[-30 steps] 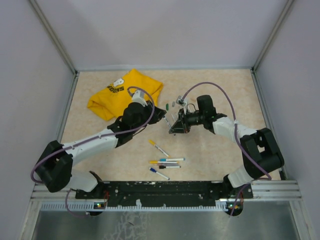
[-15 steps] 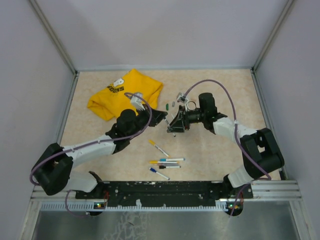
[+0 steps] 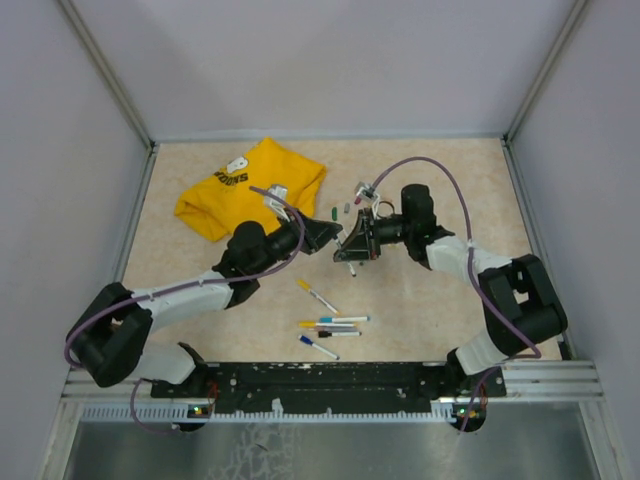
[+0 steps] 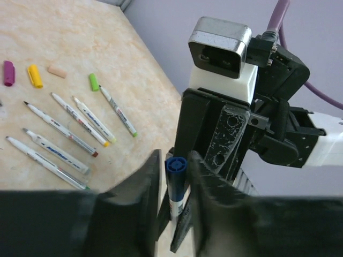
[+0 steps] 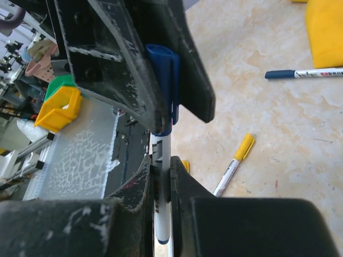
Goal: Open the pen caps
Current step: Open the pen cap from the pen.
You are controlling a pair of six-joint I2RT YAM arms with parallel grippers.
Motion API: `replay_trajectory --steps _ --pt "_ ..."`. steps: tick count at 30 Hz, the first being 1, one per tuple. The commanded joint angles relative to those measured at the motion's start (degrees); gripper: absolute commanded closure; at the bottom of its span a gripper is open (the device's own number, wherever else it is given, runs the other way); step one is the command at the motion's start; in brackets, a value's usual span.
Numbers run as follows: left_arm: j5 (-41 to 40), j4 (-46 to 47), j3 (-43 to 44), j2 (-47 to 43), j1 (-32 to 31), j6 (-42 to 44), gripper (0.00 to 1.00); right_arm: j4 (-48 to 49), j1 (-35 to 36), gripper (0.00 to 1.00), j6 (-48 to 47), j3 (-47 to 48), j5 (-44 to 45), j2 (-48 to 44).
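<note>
The blue cap sits on the end of a white-barrelled pen, held in the air above the middle of the worktop. The left fingers are slightly open around the cap and the right fingers are clamped on the barrel. Nearer the bases lie other pens, and a yellow T-shirt lies at the far left.

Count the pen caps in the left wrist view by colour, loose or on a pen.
purple cap: 1
yellow cap: 1
pink cap: 1
green cap: 1
blue cap, on a pen: 1
Total: 5 (4 loose, 1 on a pen)
</note>
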Motion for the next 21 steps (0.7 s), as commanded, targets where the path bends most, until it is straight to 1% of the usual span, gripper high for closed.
replay_trajectory --steps 1,3,4,6,15,21 --pt "-0.51 0.65 -0.38 -0.06 0.79 0.47 0.59 0.26 -0.09 1.0 -0.05 1.15 0.17 -0.43" --pt "-1.3 -0.87 -0.3 -0.56 0.79 0.4 0.5 -5.95 -0.09 1.0 -5.06 2.4 2.75 -1.02" --pt "-1.51 -1.47 -0.24 -0.67 0.79 0.32 0.48 -7.77 -0.07 1.0 -6.73 2.78 3.77 -1.27" --pt "-1.74 -2.91 0.31 -0.38 0.79 0.25 0.46 -8.48 -0.02 1.0 -7.6 2.78 4.38 -1.82" --pt "-0.35 -6.29 2.69 1.15 0.79 -0.3 0.48 -13.27 0.68 1.0 -12.06 3.31 11.19 -3.19" --pt "-0.33 -7.12 2.9 1.55 0.7 -0.62 0.52 -13.46 1.13 1.0 -12.28 3.26 13.15 -3.85"
